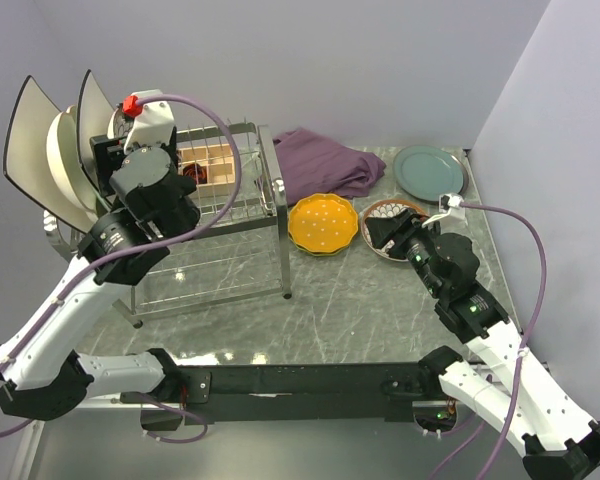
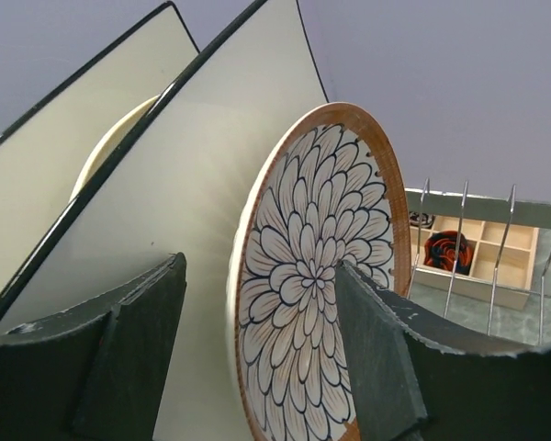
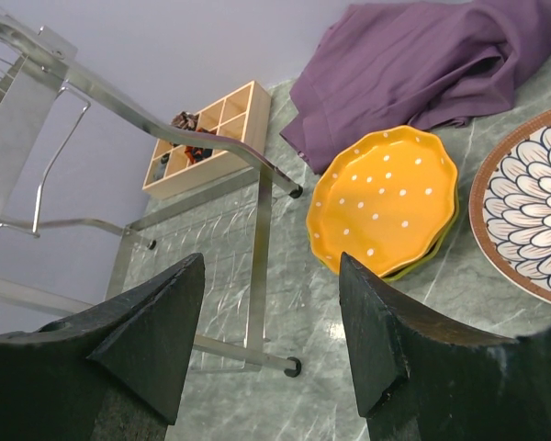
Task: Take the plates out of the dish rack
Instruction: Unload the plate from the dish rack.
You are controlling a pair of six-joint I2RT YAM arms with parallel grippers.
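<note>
The silver wire dish rack (image 1: 230, 215) stands at the left. It holds two white square plates (image 1: 28, 140) with dark rims, a round cream plate (image 1: 62, 165) and a brown-patterned plate (image 2: 317, 276). My left gripper (image 2: 262, 349) is open and straddles the patterned plate's rim, with one finger (image 2: 376, 349) in front of its face and the other behind it. My right gripper (image 3: 271, 340) is open and empty above the table, near the orange dotted plate (image 3: 386, 197), which lies on a lime-yellow plate (image 3: 432, 253). A second patterned plate (image 3: 533, 220) lies on the table.
A teal-green plate (image 1: 430, 171) lies at the back right. A purple cloth (image 1: 330, 165) is bunched behind the orange plate. A wooden compartment box (image 1: 205, 165) sits behind the rack. The rack's steel leg (image 3: 262, 248) stands left of the orange plate.
</note>
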